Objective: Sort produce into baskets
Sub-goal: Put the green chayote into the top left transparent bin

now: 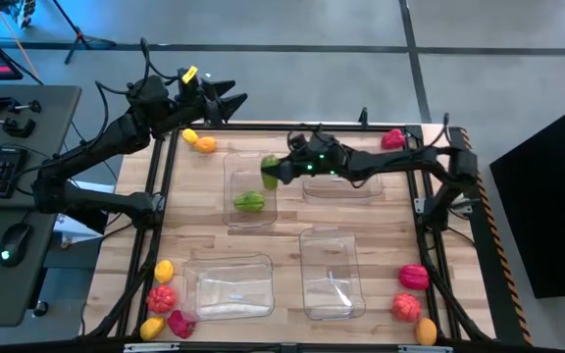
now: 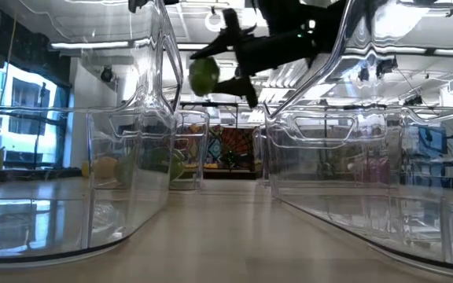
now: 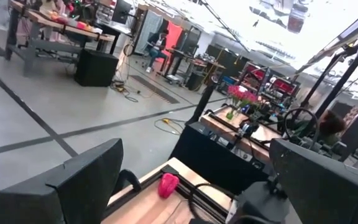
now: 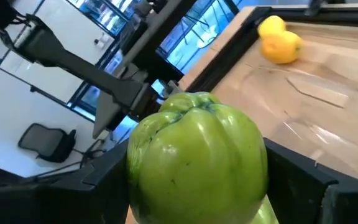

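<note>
Table (image 1: 292, 245) is light wood inside a dark frame. Four clear bins on it, rounded corners: two at the far side, bin 1 (image 1: 231, 169) and bin 2 (image 1: 341, 189); two at the near side, bin 3 (image 1: 229, 286) and bin 4 (image 1: 332, 272).

Left arm waits at the far-left corner, raised, left gripper (image 1: 226, 102) out past the table's far edge, fingers spread wide and empty; its wrist view looks out across the room.

Right arm reaches across the far side from the right. Right gripper (image 1: 281, 170) hangs over bin 1's right edge, clamped on a green pepper (image 4: 196, 158): glossy, lobed, stem dimple on top, filling the gap between the fingers. Low view shows it held well above the table.

Produce count in the high view, twelve pieces:
- green: 2. The held pepper, plus a second green piece (image 1: 249, 201) lying inside bin 1.
- red-pink: 5. One (image 1: 392, 139) at the far-right corner, two (image 1: 413, 277) near right, two (image 1: 161, 298) near left.
- yellow-orange: 5. Two (image 1: 204, 144) at far left just beside bin 1, two (image 1: 164, 271) near left, one (image 1: 426, 330) near right.

Bins 2, 3 and 4 hold no produce.
</note>
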Controlling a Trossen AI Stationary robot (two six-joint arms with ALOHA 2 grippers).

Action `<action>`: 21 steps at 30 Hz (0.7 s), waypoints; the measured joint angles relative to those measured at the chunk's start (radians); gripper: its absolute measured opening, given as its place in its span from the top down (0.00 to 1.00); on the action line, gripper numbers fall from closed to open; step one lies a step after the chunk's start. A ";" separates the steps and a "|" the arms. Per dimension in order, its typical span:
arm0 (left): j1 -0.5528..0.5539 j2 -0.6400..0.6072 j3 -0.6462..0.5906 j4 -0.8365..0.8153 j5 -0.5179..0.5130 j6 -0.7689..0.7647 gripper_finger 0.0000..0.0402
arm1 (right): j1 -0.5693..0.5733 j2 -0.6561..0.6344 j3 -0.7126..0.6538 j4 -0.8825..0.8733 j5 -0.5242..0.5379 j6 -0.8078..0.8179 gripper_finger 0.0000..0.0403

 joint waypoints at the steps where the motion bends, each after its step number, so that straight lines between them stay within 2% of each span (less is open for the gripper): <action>1: 0.000 0.000 0.000 0.000 0.000 -0.008 0.03 | -0.001 0.014 0.017 0.002 -0.009 0.000 0.31; 5: 0.000 0.000 0.000 0.000 0.001 -0.044 0.03 | -0.002 0.049 0.049 -0.006 -0.017 -0.002 0.30; 11: -0.009 -0.002 0.000 0.011 0.049 -0.055 0.03 | -0.011 0.061 0.059 -0.014 0.041 -0.019 0.30; 17: -0.009 -0.017 0.002 0.123 0.113 -0.024 0.03 | -0.036 0.061 0.059 -0.029 0.055 0.005 0.30; 21: -0.009 -0.040 0.002 0.134 0.118 0.014 0.03 | -0.037 0.061 0.059 -0.045 0.034 0.004 0.30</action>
